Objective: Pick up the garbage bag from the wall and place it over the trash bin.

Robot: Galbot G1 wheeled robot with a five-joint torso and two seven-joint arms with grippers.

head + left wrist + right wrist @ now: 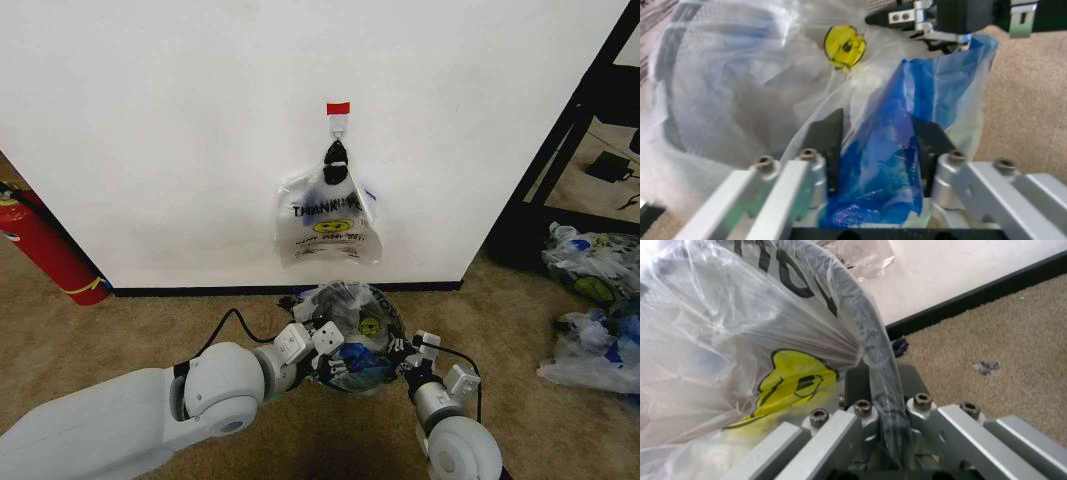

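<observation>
Left pincer (877,145) clamping garbage bag (893,165), right pincer (880,405) gripping bagged trash bin (873,355) rim

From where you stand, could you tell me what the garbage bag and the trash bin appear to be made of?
The garbage bag looks like thin glossy plastic film: see-through, crinkled, printed with blue strokes and a yellow smiley. The trash bin seems to be metal with a matte black finish, judging by its slim rigid rim under the film, though hard plastic is possible.
</observation>
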